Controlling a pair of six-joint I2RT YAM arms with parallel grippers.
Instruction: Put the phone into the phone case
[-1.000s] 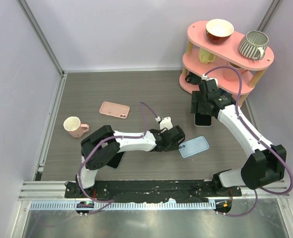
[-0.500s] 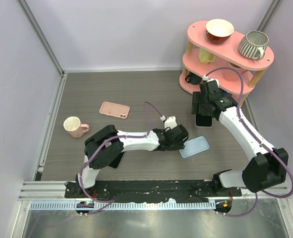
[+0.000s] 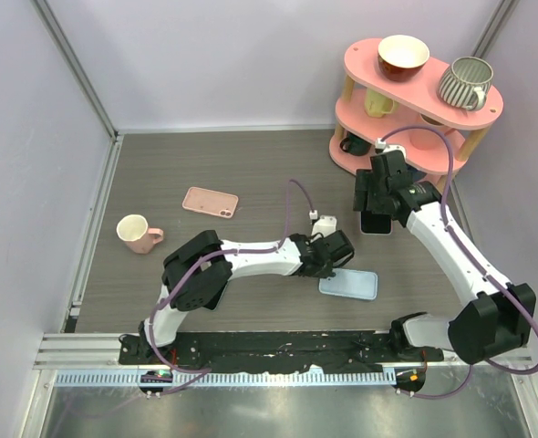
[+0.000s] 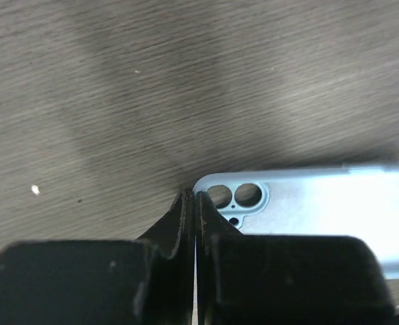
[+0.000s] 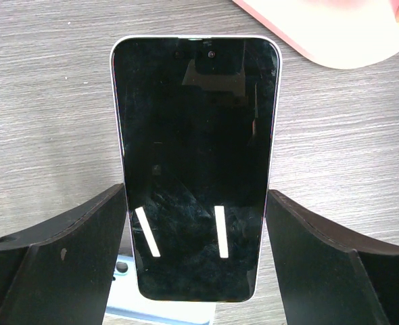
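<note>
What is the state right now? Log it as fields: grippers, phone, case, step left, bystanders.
left gripper: shut on the corner rim of the blue phone case
right gripper: shut on the phone, screen facing the wrist camera
case: flat on the table, empty
step left: phone not yet in case, the two apart
bystanders: pink case, pink mug, pink shelf

The phone, black-screened with a pale rim, is sitting pinched by its long edges in the right gripper. The light blue phone case is lying flat on the table just beside it, showing its camera cutouts.
</note>
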